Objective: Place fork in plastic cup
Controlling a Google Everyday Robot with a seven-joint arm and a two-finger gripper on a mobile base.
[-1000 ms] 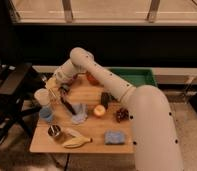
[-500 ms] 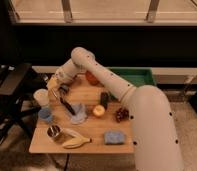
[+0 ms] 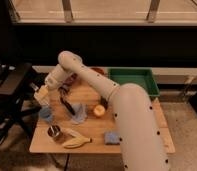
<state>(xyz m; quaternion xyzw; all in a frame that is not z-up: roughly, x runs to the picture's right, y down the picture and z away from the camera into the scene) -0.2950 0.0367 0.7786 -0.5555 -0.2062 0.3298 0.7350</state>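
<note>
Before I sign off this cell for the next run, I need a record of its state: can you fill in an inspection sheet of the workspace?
Surface: small wooden table, crowded on its left half.
Job's things: pale plastic cup at the table's left edge; fork not made out, possibly at the gripper.
Clutter: blue cup, metal can, banana, black utensil, blue-grey cloth, orange fruit, blue sponge.
Grippers: gripper just above the plastic cup, arm reaching across the table from the right.
Cables: nothing seen.
Surroundings: green bin on the table's back right corner, black chair to the left, window ledge above.
</note>
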